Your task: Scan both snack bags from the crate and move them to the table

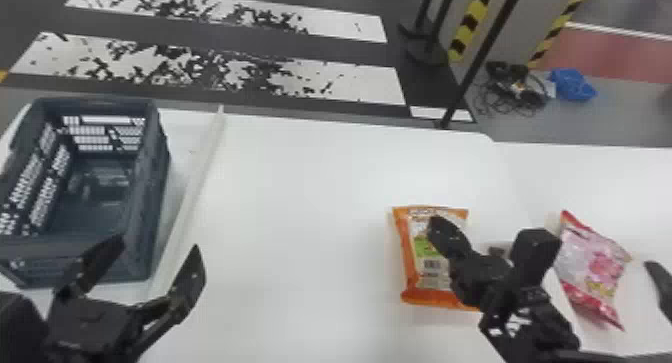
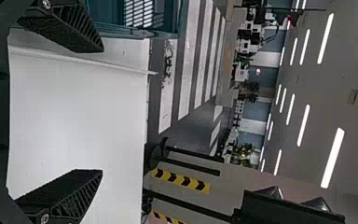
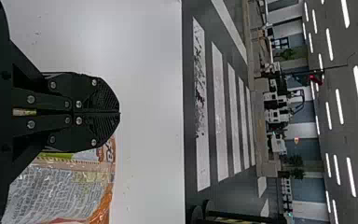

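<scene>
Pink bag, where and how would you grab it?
I'd grip the pink bag across its middle, coming down from above, with a finger along each long side. It lies on the table, slanting, its red ends pointing away from and toward the robot, and its middle looks fuller than those ends. The right gripper is shut, so it should open first.

Crate (image 1: 144, 197) stands on the table (image 1: 300, 187), over to the left! Across on the right, one snack bag (image 1: 411, 257) lies left of the other bag (image 1: 590, 269).
</scene>
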`<state>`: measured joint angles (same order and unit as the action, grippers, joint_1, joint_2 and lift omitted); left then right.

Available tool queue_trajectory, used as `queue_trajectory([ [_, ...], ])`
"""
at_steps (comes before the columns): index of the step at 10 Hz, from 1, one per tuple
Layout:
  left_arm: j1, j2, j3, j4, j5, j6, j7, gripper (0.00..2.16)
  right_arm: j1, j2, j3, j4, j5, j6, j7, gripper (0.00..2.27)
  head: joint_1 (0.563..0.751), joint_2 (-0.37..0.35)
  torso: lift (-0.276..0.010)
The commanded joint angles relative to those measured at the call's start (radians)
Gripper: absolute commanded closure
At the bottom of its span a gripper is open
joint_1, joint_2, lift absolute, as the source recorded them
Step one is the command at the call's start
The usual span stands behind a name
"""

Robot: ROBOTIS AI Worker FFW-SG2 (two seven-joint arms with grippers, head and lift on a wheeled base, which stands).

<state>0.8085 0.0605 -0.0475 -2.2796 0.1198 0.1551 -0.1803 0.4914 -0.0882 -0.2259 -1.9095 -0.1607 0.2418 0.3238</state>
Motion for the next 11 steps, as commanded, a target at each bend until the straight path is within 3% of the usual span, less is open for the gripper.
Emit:
queue_trajectory([
  [1, -0.02, 0.005, -0.002, 0.029, 0.017, -0.015, -0.001, 0.07, -0.007, 0.001, 0.0, 0.089, 0.013, -0.15, -0.011, 2.24, 0.695, -0.207, -0.087],
  [6, -0.077, 0.035, 0.002, 0.104, 0.063, -0.021, -0.019, 0.07, -0.03, -0.012, 0.031, 0.302, 0.086, -0.371, -0.011, 2.24, 0.695, -0.23, -0.087],
  [11, -0.104, 0.036, 0.006, 0.169, 0.086, -0.042, -0.047, 0.07, 0.015, -0.041, 0.111, 0.428, 0.125, -0.583, 0.026, 2.24, 0.695, -0.19, -0.087],
])
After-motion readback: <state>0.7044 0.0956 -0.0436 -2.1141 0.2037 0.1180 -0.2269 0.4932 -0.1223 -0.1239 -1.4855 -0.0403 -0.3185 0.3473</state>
